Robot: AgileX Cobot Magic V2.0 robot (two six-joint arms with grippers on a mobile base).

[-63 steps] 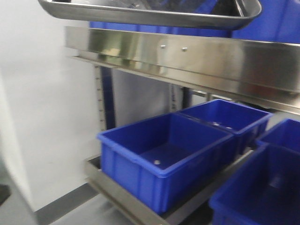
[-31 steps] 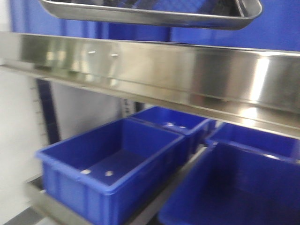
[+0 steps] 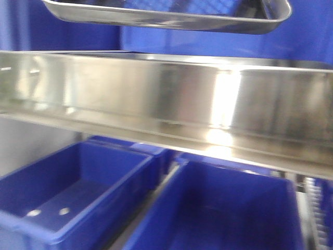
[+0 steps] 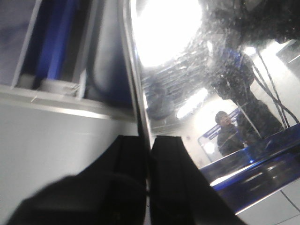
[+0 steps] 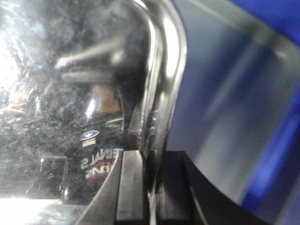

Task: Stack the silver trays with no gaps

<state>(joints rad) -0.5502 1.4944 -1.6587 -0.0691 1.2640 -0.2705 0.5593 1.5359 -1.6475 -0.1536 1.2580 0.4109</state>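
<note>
Shelving fills the front view. A long reflective steel shelf rail [image 3: 166,99] runs across the middle, sloping slightly down to the right, with a bright glare patch on its face. Below it two deep blue plastic bins sit side by side. The left blue bin [image 3: 67,192] shows small pale spots on its floor, and the right blue bin [image 3: 229,208] is nearer and blurred. More blue shows behind and above the rail.

The rail lies between the bins and the shallow rectangular silver tray [image 3: 171,18]. The tray hangs at the top edge of the view, above the rail and apart from it, with its near rim and both rounded corners visible.

Each wrist view shows a claw at the tray's edge. The left claw [image 4: 147,147] has its two black fingers pressed nearly together on the thin out-turned rim, which is seen edge-on. The right claw [image 5: 150,164] likewise pinches the curved rim near a corner. The tray's polished surface is mirror-bright and speckled, throwing back ceiling lights and dark shapes.
</note>
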